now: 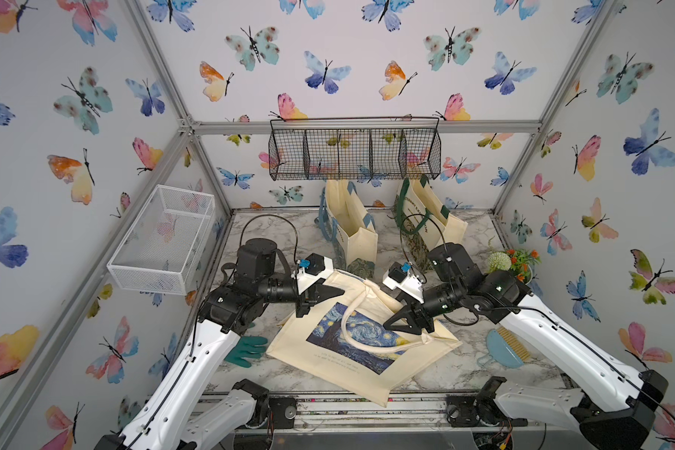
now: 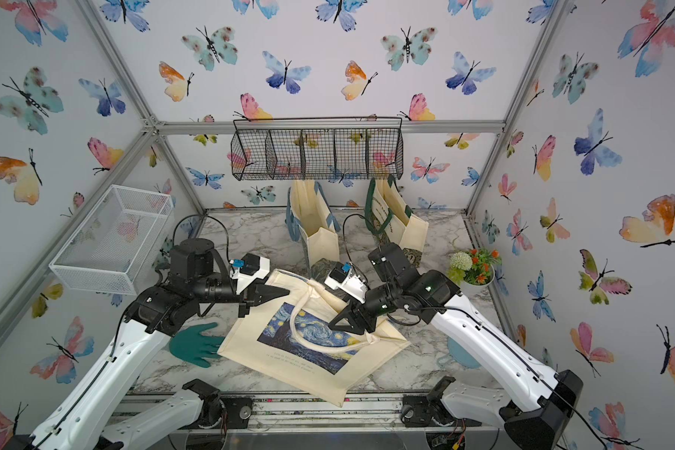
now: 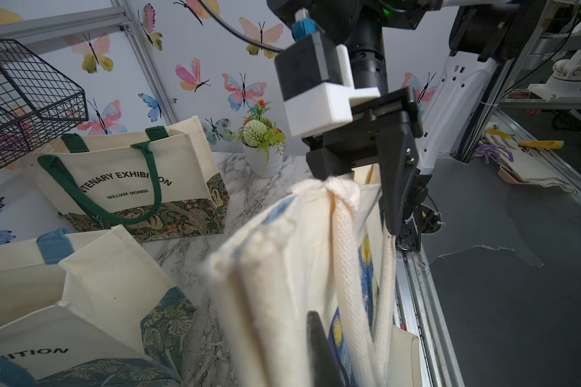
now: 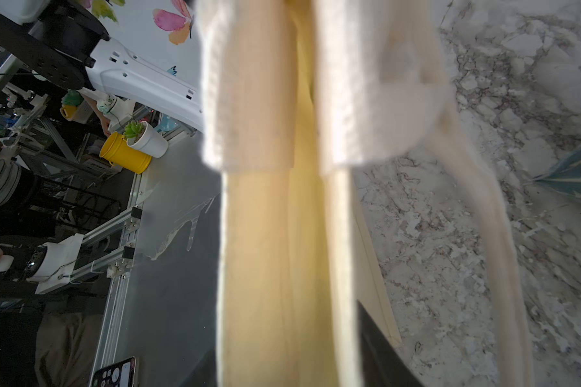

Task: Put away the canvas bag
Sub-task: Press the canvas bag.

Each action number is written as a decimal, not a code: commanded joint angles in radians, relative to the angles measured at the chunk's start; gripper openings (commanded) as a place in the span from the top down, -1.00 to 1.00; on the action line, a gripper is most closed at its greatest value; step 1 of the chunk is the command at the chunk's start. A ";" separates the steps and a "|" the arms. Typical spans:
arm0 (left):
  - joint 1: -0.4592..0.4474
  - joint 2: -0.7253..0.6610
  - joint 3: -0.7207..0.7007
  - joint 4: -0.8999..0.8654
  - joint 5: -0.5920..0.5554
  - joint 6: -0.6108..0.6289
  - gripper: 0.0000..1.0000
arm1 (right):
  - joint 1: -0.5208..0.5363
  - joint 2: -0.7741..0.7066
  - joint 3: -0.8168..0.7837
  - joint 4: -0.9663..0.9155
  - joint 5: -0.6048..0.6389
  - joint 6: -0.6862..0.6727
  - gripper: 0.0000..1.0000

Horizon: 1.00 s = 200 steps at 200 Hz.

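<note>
1. watching the canvas bag [image 1: 351,364] lie slanted on the marble table [image 1: 464,374], print side up, from the centre toward 6 o'clock.
2. my left gripper [image 1: 338,291] is clamped tight on the bag's 11 o'clock corner, which is raised.
3. my right gripper [image 1: 386,324] sits at the bag's 2 o'clock edge, jaws apart with cloth between; i cannot tell whether it pinches.
4. blue-handled tote [image 1: 351,233] and green-handled tote [image 1: 425,218] stand at 12 o'clock; a green glove [image 1: 246,350] lies just beside the bag at 9 o'clock.
</note>
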 commanded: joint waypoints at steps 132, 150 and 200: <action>0.120 0.108 0.073 0.154 -0.079 -0.127 1.00 | 0.002 -0.166 -0.098 -0.198 0.057 0.138 0.07; 0.127 0.117 0.080 0.162 -0.079 -0.137 1.00 | 0.003 -0.182 -0.108 -0.217 0.071 0.148 0.07; 0.140 0.130 0.079 0.193 -0.086 -0.169 1.00 | 0.002 -0.220 -0.136 -0.258 0.089 0.181 0.06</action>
